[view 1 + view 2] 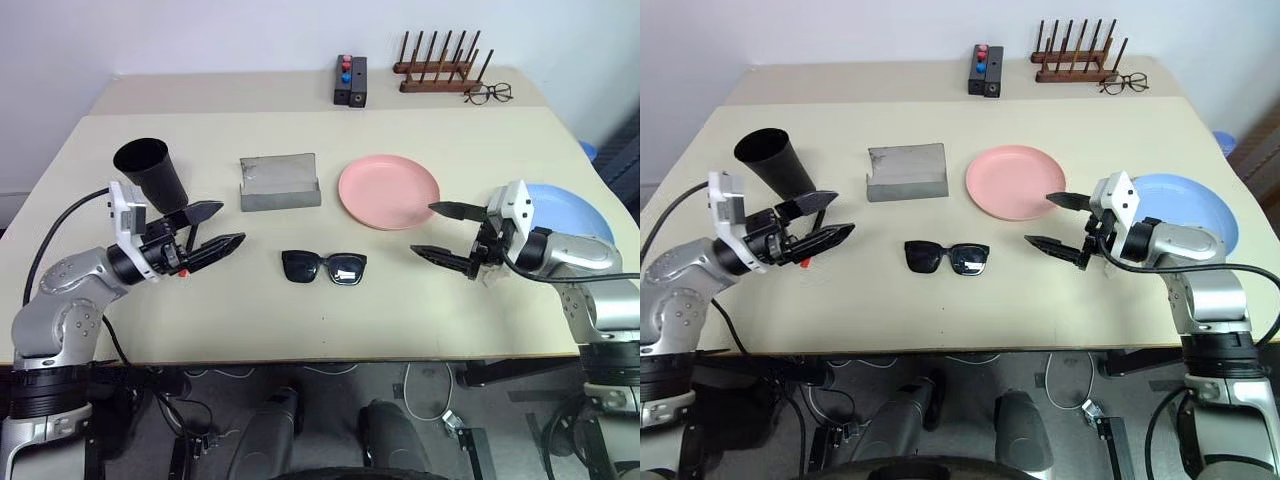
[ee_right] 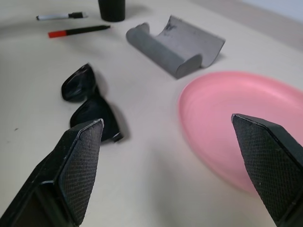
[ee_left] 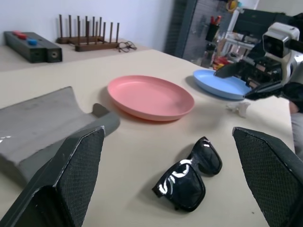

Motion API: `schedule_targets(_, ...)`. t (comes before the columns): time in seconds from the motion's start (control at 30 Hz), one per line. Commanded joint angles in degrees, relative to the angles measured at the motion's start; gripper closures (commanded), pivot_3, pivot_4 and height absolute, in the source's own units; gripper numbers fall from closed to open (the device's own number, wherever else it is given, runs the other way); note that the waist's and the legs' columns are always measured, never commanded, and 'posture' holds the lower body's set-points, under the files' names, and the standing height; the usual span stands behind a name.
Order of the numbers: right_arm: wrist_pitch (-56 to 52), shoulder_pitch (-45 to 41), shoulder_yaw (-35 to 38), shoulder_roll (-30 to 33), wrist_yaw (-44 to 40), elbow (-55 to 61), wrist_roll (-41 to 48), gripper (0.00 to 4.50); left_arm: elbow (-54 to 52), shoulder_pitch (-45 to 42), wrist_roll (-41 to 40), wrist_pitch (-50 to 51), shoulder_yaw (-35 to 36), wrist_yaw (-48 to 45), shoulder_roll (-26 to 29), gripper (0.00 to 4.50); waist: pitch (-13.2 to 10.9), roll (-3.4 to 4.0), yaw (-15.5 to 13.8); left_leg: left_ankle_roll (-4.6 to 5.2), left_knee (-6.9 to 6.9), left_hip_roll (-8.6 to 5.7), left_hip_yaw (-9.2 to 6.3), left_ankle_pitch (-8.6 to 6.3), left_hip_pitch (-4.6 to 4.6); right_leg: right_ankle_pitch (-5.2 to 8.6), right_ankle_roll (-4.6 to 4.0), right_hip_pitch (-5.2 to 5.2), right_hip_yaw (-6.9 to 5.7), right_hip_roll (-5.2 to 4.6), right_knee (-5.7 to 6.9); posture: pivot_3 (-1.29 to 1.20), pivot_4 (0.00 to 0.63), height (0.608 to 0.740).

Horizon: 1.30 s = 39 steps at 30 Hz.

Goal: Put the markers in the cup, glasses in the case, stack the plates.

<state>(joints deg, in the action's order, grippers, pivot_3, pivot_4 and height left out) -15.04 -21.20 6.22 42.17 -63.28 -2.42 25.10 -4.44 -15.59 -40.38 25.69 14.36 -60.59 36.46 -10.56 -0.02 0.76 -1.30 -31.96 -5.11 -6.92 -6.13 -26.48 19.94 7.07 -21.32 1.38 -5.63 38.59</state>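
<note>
Left eye view is showing my left fingers (image 1: 218, 226) and right fingers (image 1: 441, 231) both hanging spread wide, gripping nothing. The sunglasses (image 1: 323, 267) are lying on the tabletop (image 1: 420, 300) between them.

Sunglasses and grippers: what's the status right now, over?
Left gripper and right gripper open, empty. Sunglasses flat on table between them, case open behind. Nothing in the way.

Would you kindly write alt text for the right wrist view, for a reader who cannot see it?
The right gripper is open over a beige table, with folded black sunglasses and a round pink plate ahead. Beyond lie an open grey glasses case, a black cup, a red-ended black marker and a white-barrelled marker.
</note>
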Motion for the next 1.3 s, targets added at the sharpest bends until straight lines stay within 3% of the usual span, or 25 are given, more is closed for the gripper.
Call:
schedule_targets(0.03,-0.39,-0.83,1.60,0.90,-0.06,2.93,1.23,0.08,-0.64,-0.82,0.70,-1.33,-0.02,0.47,-0.19,0.00,-0.01,-0.01,-0.01,0.01,-0.01,0.00,0.00,0.00,0.00,0.00,0.00,0.01,0.00,0.01,0.00,0.00,0.150,0.740)
schedule_targets(0.33,-0.96,-2.36,1.30,-0.26,0.87,4.28,1.55,0.08,4.02,-1.51,3.00,-3.42,1.57,-1.68,3.06,0.00,-0.01,-0.01,0.05,0.00,-0.01,0.01,-0.01,0.00,0.00,0.00,0.00,0.01,-0.01,0.02,-0.02,0.00,0.150,0.740)
schedule_targets(0.47,-1.14,-3.92,-0.59,-2.44,1.02,5.38,1.99,0.08,5.10,0.00,6.82,-4.89,3.19,2.15,5.48,0.00,-0.01,-0.01,0.06,0.01,0.02,0.01,-0.01,-0.01,0.00,0.00,0.00,0.00,-0.01,0.01,-0.05,0.00,0.150,0.740)
schedule_targets(0.63,-1.11,-8.50,-3.61,-6.66,-0.25,4.96,2.87,0.08,6.37,3.55,7.55,-6.74,9.54,4.40,8.65,0.00,-0.01,0.00,0.37,0.00,0.06,0.03,-0.01,-0.02,0.01,-0.01,-0.01,-0.03,0.02,0.02,-0.06,0.00,0.150,0.740)
schedule_targets(0.7,-1.27,-9.82,-5.54,-8.43,-0.21,5.85,2.32,0.08,6.16,4.48,6.23,-4.63,12.22,5.98,9.53,0.00,-0.01,0.00,0.28,-0.01,0.08,0.04,-0.07,-0.03,0.01,-0.01,-0.02,-0.03,0.01,0.03,-0.07,0.00,0.150,0.740)
schedule_targets(0.77,-1.58,-11.92,-6.32,-11.21,0.71,6.24,3.17,0.08,5.84,4.91,3.19,3.80,14.63,10.01,10.55,0.00,-0.02,0.00,0.14,-0.01,0.09,0.04,-0.08,-0.03,0.00,-0.01,-0.01,-0.03,0.01,0.02,-0.08,0.00,0.150,0.740)
schedule_targets(0.87,1.95,-12.71,-8.77,-15.24,1.02,4.44,1.26,0.08,7.89,6.54,8.59,3.37,15.57,15.81,12.03,0.00,-0.01,0.00,0.14,-0.02,0.08,0.01,-0.10,-0.03,0.01,-0.02,-0.01,-0.02,0.01,0.02,-0.08,0.00,0.150,0.740)
schedule_targets(1.07,4.93,-13.37,-12.17,-19.78,1.66,2.60,-1.21,0.08,10.38,6.54,12.08,4.28,19.28,24.23,13.55,0.00,0.01,-0.08,0.02,-0.03,0.10,0.00,-0.11,-0.03,0.01,-0.10,0.13,-0.03,-0.01,0.04,-0.08,0.00,0.150,0.740)
schedule_targets(1.3,6.32,-13.64,-13.68,-22.93,2.09,2.35,-2.23,0.08,13.46,2.45,13.38,13.33,16.19,29.06,14.65,0.00,0.01,-0.07,0.05,-0.04,0.12,0.00,-0.10,-0.03,0.03,-0.12,0.14,-0.04,-0.03,0.06,-0.06,0.00,0.150,0.740)
